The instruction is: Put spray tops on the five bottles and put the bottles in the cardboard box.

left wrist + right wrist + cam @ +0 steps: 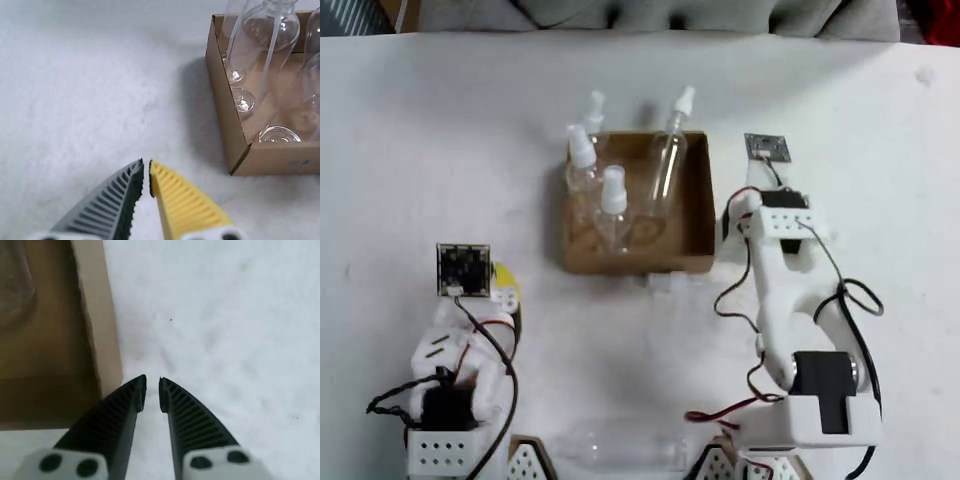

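Presently, the cardboard box [700, 200] is seen at the middle of the white table [440, 130], with 4 capped bottles held inside it. 3 bottles [613, 222] are stood toward its left side, each fitted with one of the white spray tops [613, 190]. A tall bottle [667, 165] is leaned toward the right wall. A 5th bottle [620, 447] is laid on its side on the table at the near edge, between the 2 arm bases and well apart from the box; whether a top is fitted to it cannot be told.

The left gripper [146, 172] is held low over bare table, off the box's left near corner, its grey and yellow fingers drawn together to a hairline slit with nothing gripped. The right gripper [152, 390] is held just outside the box's right wall, its black fingers closed to a narrow gap, and nothing is grasped.
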